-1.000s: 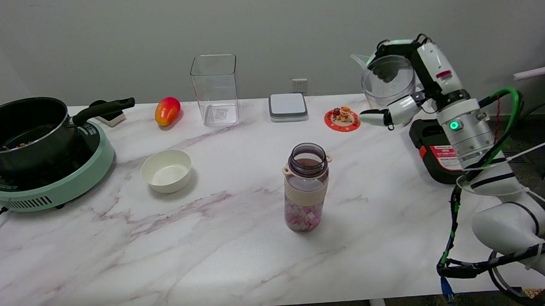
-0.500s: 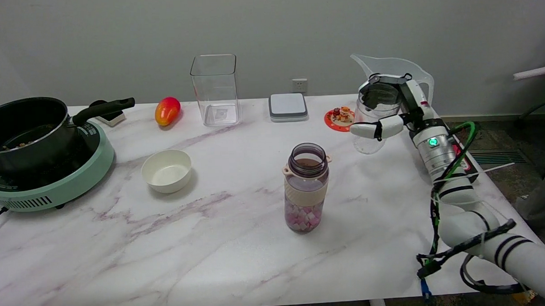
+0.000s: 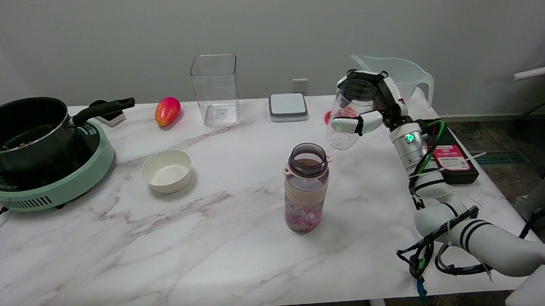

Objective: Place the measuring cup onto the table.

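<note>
Your right hand (image 3: pixel 366 106) has the measuring cup (image 3: pixel 350 112) wrapped up: white fingers (image 3: pixel 356 123) curl across the front of the clear cup and the black-and-white part of the hand sits over its rim, so it's a full grip. The cup is up in the air over the table (image 3: pixel 212 245), tilted, with its rounded bottom leaning toward 7 o'clock. It isn't touching the marble. You can see straight through it, and whether anything is inside I can't tell.

From the cup, the bottle (image 3: pixel 306 187) stands at about 7 o'clock, near but apart from it. Its mouth is open, there's a cream band around the middle and pink and white cubes at the bottom. At 12 to 1 o'clock of your hand, behind it, there's a clear jug (image 3: pixel 403 73) with a spout and handle. A bit of a red coaster (image 3: pixel 327 117) peeks out at the cup's 9 o'clock side, mostly hidden. The black device with the pink label (image 3: pixel 449 162) lies at 4 o'clock of the hand, by the table's edge.

Farther off toward 9 o'clock: a grey-white square scale (image 3: pixel 288 106), a tall clear container (image 3: pixel 215 89), a mango (image 3: pixel 167 110), a white bowl (image 3: pixel 166 170), and a black pot (image 3: pixel 22 130) sitting on the green cooker (image 3: pixel 51 188).
</note>
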### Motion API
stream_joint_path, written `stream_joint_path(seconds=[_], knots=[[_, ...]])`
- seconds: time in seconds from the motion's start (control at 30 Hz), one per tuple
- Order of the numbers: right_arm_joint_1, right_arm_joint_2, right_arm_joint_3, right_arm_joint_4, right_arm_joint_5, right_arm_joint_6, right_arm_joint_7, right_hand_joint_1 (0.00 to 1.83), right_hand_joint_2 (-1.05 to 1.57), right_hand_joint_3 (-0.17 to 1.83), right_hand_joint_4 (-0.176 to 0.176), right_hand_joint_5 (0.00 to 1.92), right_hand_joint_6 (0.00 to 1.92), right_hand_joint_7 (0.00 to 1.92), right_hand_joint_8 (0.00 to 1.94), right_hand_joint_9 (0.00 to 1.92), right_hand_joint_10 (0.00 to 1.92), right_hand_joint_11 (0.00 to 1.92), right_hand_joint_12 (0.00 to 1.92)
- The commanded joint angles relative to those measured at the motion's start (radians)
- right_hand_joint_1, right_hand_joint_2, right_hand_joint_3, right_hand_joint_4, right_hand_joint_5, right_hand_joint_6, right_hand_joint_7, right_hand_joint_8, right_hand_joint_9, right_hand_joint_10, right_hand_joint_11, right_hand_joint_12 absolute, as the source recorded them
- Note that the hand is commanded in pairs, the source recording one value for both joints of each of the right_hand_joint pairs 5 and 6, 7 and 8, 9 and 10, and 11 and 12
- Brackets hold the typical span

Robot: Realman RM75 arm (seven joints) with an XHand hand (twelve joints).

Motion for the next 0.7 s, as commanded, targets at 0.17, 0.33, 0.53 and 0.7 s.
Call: stream_joint_path(seconds=[0.17, 0.33, 0.53, 0.7], knots=[[0.120, -0.063, -0.074, -0.054, -0.163, -0.023, 0.114, 1.51, 1.12, 0.55, 0.000, 1.55, 1.55, 1.59, 1.59, 1.51, 1.51, 1.30, 1.30], [0.148, -0.083, -0.075, -0.058, -0.220, -0.046, 0.092, 1.50, 1.12, 0.55, 0.000, 1.56, 1.56, 1.59, 1.59, 1.51, 1.51, 1.30, 1.30], [0.174, -0.094, -0.105, -0.052, -0.260, -0.078, -0.004, 1.50, 1.11, 0.55, 0.000, 1.56, 1.56, 1.59, 1.59, 1.51, 1.51, 1.30, 1.30], [0.181, -0.104, -0.121, -0.060, -0.256, -0.087, -0.098, 1.51, 1.09, 0.56, 0.000, 1.56, 1.56, 1.59, 1.59, 1.50, 1.50, 1.30, 1.30]])
